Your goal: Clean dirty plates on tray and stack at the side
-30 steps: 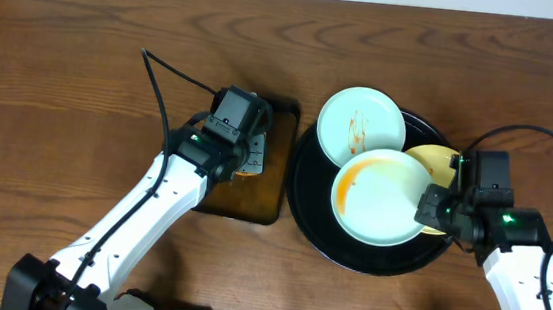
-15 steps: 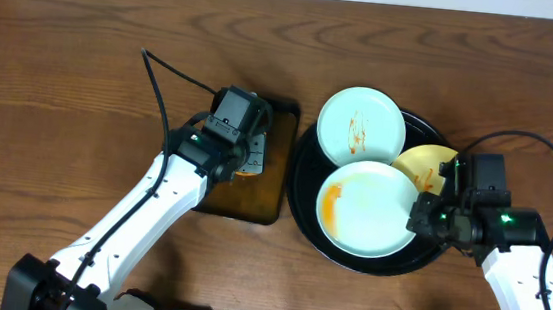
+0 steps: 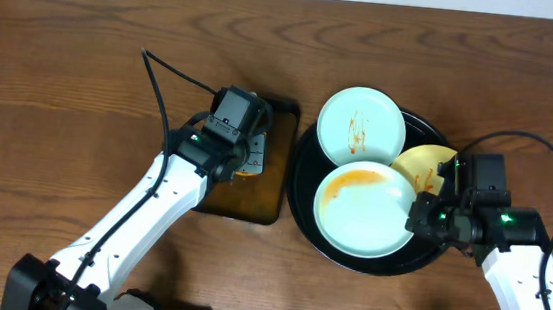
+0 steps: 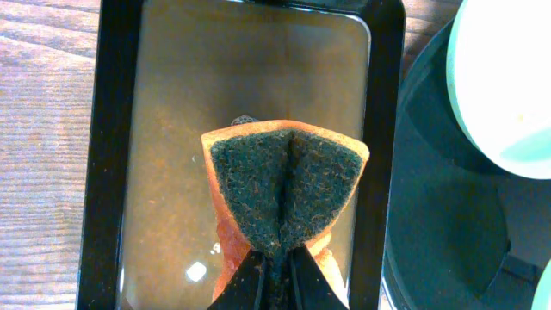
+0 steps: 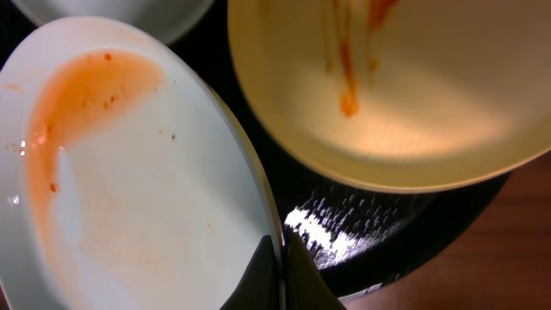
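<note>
Now, right gripper (image 5: 280, 257) pinches the rim of the smeared mint plate (image 5: 129, 189), held above the black tray (image 5: 344, 232); yellow plate (image 5: 405, 95) just beyond the fingers, second mint plate (image 3: 361, 125) farther on. Over the brown tray (image 4: 172, 103), left gripper (image 4: 277, 263) clamps the sponge (image 4: 284, 185).

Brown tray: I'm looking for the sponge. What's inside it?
An orange sponge with a dark scouring face, pinched by the left gripper. The brown tray's floor beneath it is hidden.

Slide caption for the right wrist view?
Right claw pinches rim of sauce-smeared mint plate; smeared yellow plate alongside, on black tray.
</note>
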Tool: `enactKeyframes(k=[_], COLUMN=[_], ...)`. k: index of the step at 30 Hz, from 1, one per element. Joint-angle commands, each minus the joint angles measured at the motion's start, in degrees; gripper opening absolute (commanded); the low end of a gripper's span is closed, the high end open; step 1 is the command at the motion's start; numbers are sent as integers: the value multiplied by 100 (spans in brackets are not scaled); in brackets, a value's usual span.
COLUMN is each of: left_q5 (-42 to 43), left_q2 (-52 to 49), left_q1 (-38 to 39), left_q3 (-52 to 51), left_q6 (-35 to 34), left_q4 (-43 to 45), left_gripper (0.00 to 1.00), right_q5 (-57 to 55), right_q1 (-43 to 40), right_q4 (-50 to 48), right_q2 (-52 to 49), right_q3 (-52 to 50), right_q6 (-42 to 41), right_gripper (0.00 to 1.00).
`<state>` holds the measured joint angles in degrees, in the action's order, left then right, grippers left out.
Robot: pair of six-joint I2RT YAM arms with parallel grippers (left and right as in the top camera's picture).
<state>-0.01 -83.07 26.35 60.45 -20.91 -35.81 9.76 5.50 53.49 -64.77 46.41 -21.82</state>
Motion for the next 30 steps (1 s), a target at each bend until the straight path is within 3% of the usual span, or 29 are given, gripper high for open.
enactKeyframes(k=[1,7,16,23,26,30], left_q5=[-68,-68,-68,-68,-68,-70], left_q2=[-15,-15,-15,-15,-15,-15], left_q1=[-31,-31,-31,-31,-31,-31], left_q3=[-50,-50,-50,-50,-50,-50], left_q6=[74,74,74,74,74,74], left_q4=[-2,0,-15,-17,-20,-17], left_gripper=[8,8,8,8,8,8], right_q5=[-389,-909,-142,-157,540,109], right_q1=[59,59,59,59,59,59], right_q4=[-114,-42,-81,-426,-525,-205], right_q2=[-11,-11,-11,-11,-13,-13], right_q3=[109,109,109,109,109,109], right_q6=[-87,-168,-122,-173,289,79], right_gripper=[1,1,1,1,1,1])
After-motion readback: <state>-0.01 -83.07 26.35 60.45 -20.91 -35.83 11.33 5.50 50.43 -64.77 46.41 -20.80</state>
